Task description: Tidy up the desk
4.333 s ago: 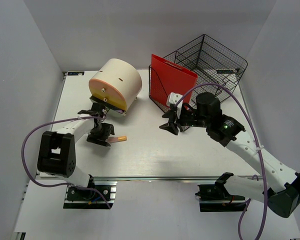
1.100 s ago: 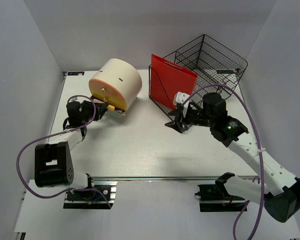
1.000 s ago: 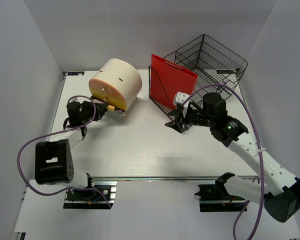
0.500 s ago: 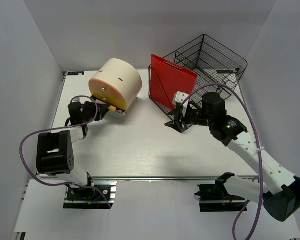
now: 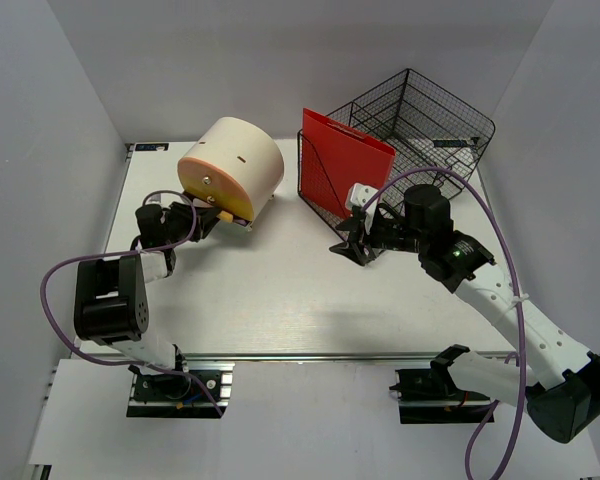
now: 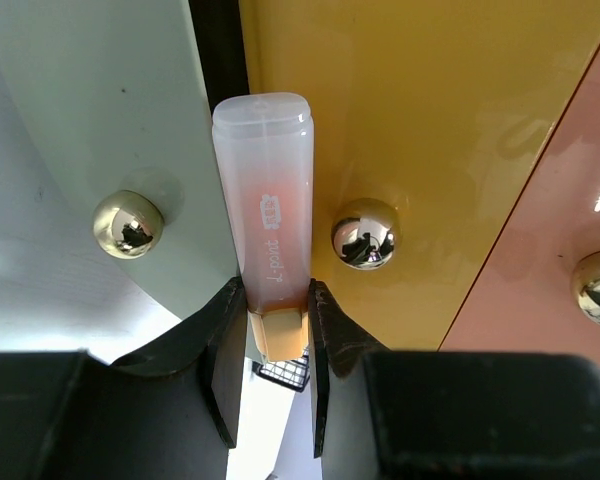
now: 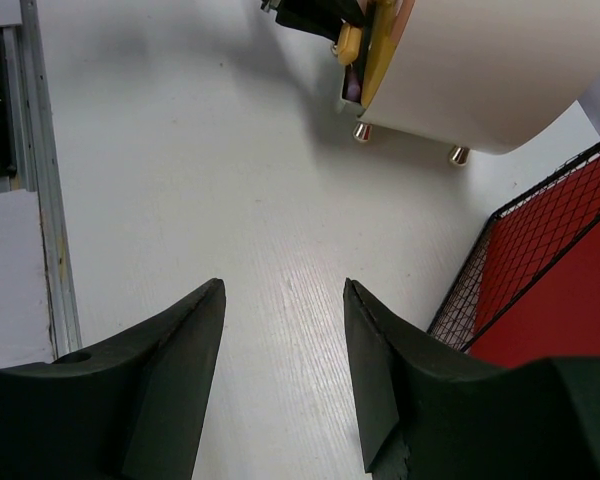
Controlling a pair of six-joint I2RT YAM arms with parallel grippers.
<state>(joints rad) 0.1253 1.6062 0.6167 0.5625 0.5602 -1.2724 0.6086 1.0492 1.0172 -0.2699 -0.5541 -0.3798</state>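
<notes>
White counter (image 5: 280,300) fills the middle, with a metal rail (image 5: 310,355) along its near edge by the arm bases. Left jaws pinch the low end of a translucent orange marker (image 6: 268,240). Its other end points at the dark seam between the pale green and yellow panels of the cream drum organiser (image 5: 238,158), between two metal knobs (image 6: 364,233); contact unclear. Right jaws are spread and empty over bare counter, just beside the black wire rack (image 5: 315,195) holding a red folder (image 5: 345,160). A tilted wire basket (image 5: 430,110) sits far right.
</notes>
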